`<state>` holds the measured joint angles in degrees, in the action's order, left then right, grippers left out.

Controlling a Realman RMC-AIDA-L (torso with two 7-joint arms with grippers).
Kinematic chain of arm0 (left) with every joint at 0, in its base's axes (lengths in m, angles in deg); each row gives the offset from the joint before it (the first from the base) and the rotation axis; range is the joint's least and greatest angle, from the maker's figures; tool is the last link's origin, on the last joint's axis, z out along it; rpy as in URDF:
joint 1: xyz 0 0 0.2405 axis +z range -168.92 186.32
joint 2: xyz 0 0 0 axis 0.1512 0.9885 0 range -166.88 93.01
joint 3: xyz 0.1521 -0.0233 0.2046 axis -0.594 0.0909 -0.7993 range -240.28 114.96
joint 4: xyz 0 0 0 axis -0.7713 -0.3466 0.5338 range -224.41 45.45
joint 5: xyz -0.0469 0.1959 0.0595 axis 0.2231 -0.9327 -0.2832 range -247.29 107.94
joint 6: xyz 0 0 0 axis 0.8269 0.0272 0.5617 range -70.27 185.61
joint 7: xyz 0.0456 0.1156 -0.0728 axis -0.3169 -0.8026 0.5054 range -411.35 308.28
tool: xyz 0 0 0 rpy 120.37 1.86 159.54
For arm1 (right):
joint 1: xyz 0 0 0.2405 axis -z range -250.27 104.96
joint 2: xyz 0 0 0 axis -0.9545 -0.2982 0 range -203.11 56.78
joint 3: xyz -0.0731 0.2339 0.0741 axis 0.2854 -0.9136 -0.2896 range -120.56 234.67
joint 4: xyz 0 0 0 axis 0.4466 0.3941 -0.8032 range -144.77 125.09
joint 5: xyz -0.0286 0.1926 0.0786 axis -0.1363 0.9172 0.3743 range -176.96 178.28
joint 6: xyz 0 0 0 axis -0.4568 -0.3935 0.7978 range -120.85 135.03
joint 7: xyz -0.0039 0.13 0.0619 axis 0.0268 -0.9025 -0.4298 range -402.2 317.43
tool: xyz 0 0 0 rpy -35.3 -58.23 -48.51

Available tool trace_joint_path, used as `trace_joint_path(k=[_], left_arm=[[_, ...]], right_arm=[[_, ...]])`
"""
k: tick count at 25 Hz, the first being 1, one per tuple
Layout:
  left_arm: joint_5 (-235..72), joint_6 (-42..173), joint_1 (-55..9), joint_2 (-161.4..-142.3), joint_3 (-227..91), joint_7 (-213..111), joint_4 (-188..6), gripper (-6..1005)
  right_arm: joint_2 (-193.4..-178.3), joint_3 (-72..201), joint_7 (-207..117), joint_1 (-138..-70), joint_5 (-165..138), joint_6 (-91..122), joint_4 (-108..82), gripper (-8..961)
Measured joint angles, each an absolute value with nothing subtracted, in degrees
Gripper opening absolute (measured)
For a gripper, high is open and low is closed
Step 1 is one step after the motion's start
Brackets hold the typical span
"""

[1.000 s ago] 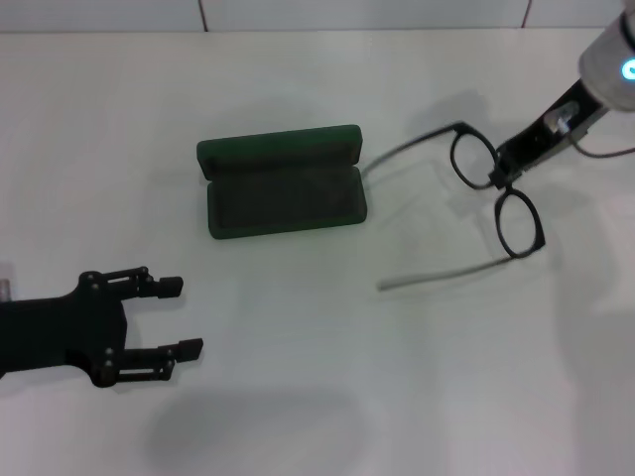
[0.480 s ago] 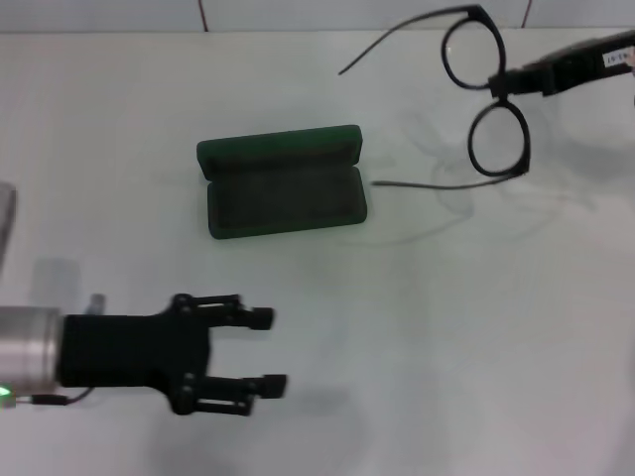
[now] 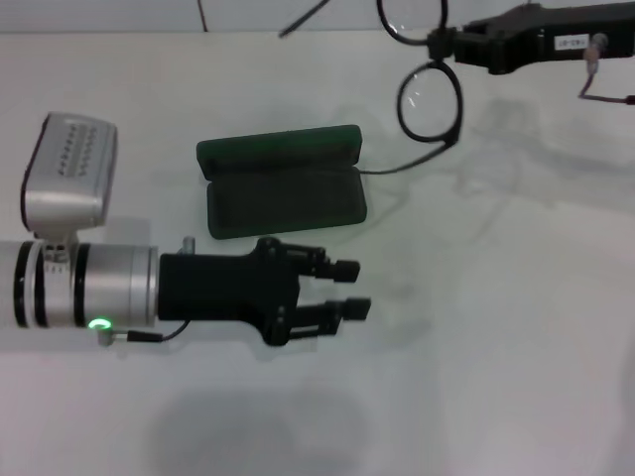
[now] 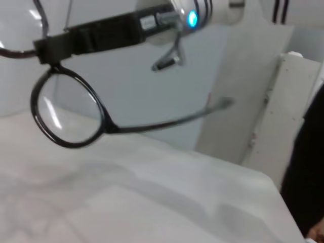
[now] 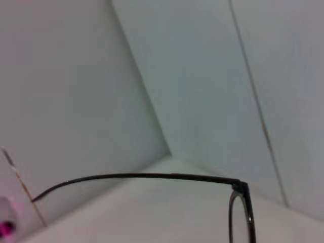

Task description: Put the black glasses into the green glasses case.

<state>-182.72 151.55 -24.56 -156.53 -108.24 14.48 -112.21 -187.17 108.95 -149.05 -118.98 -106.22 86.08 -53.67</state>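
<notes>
The green glasses case point(image 3: 283, 181) lies open on the white table, lid toward the back. My right gripper point(image 3: 444, 45) is shut on the bridge of the black glasses point(image 3: 429, 101) and holds them in the air, right of and behind the case, temple arms unfolded. The left wrist view shows the same gripper point(image 4: 45, 49) and the glasses point(image 4: 71, 114) hanging from it. The right wrist view shows one temple arm and a lens rim of the glasses point(image 5: 152, 177). My left gripper point(image 3: 349, 288) is open and empty, low over the table in front of the case.
The white table point(image 3: 496, 347) spreads all around. A wall with tile seams runs along the back edge point(image 3: 203, 12). The left arm's silver forearm point(image 3: 69, 288) lies across the front left of the table.
My right gripper carried the glasses up and leftward, toward the case. My left arm moved rightward and forward, its gripper now in front of the case.
</notes>
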Motion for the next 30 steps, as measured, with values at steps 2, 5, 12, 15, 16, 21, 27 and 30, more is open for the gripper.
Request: trace_joint_path(k=[2,5,12,15,16,21,27,30], left_arm=[[-181.04,151.04,-24.93,-156.63,-108.38,13.59,-111.97,570],[-179.12,151.06,-25.38,-156.66,-108.4,12.99,-111.62,429],[-176.15,151.67,-25.62,-156.77,-108.47,12.92,-111.25,182],[-174.99,151.86,-25.7,-156.78,-108.47,12.79,-111.12,51],[-174.64,151.96,-25.71,-156.79,-108.47,12.74,-111.11,7],[-173.62,152.23,-25.82,-156.81,-108.45,12.67,-111.1,4],[-172.8,152.32,-25.96,-156.81,-108.42,12.64,-111.18,4],[-171.91,152.33,-25.99,-156.71,-108.36,12.63,-111.23,5]], right_arm=[[-187.88,108.99,-144.84,-118.8,-102.68,86.06,-51.93,43],[-188.62,109.21,-140.37,-118.5,-99.11,86.07,-49.53,43],[-189.18,109.83,-131.25,-119.57,-93.06,86.04,-40.61,45],[-189.29,109.87,-128.81,-120.19,-92.88,85.96,-38.13,45],[-189.31,109.88,-128.4,-120.27,-92.88,85.94,-37.74,46],[-189.38,111.43,-126.27,-120.48,-92.84,84.86,-35.94,47],[-189.37,114.72,-126.05,-119.92,-92.8,83.57,-35.76,48],[-189.35,115.57,-125.99,-119.79,-92.85,83.83,-35.56,49]])
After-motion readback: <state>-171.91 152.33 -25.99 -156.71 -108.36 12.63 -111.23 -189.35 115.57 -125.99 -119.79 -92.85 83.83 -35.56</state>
